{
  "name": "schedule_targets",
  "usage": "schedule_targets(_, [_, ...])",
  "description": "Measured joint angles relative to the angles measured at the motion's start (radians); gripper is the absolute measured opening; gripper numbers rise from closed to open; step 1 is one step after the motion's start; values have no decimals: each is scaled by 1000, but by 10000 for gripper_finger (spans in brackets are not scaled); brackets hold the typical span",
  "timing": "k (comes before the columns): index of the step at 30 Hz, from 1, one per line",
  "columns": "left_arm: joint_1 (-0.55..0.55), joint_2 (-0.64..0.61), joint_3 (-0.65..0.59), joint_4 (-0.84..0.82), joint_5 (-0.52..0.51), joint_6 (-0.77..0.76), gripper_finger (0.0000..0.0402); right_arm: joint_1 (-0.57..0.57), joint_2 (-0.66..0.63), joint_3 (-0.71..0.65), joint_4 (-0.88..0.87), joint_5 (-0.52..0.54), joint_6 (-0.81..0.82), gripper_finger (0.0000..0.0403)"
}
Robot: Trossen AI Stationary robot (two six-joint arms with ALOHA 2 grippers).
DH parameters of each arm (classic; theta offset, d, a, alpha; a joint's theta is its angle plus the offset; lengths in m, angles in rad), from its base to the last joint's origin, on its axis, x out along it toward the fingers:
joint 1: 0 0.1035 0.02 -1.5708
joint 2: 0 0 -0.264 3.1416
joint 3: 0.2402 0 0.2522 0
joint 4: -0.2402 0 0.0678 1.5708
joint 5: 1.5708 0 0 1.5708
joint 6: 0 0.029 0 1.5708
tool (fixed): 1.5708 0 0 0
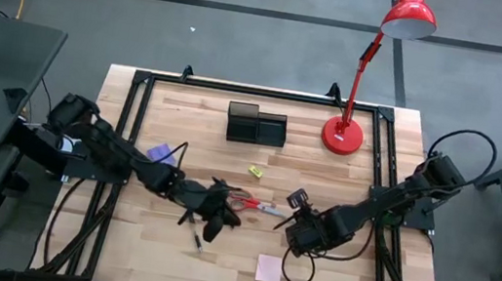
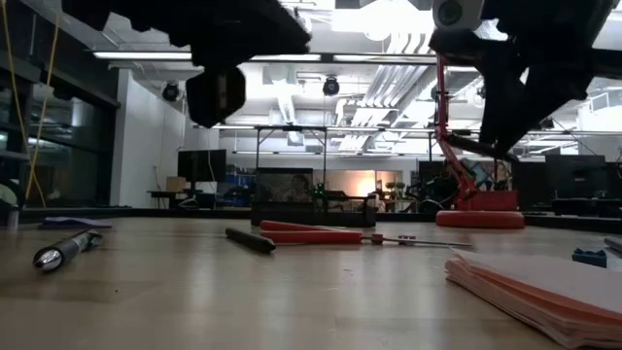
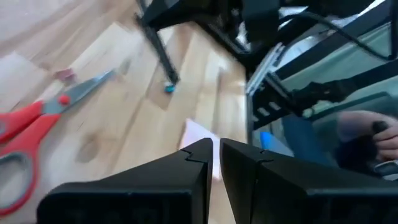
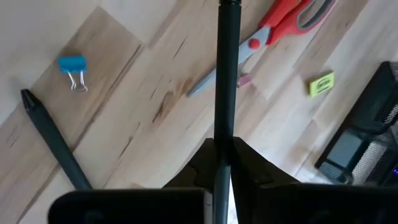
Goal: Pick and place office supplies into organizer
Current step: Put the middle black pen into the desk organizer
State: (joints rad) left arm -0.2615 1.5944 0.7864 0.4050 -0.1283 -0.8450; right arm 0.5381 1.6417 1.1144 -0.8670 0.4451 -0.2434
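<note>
Behind the wooden counter (image 1: 167,247) a dim office is seen. A dark pen (image 4: 227,81) is clamped in the right gripper (image 4: 222,163), probably for carrying to the organizer (image 1: 256,125) at the far edge. The left gripper (image 3: 214,152), jaws pressed together and empty, is held near the scissors (image 1: 254,203).

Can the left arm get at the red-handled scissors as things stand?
Probably yes. The left gripper hangs empty and nearly closed beside the red-handled scissors, which lie flat on the bare wooden table. The right gripper, close by with a thin dark pen, could crowd it.
</note>
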Motion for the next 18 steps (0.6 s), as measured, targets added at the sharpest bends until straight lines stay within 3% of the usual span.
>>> schedule_targets(4, [0,8,0,6,6,32,31,0,0,1,6,0,-12,5])
schedule_targets(7, [0,8,0,14,29,43,64,-1,0,1,7,-3,-9,6])
schedule_targets(18, [0,47,5,27,118,20,282,0,-1,2,61,-4,-56,5])
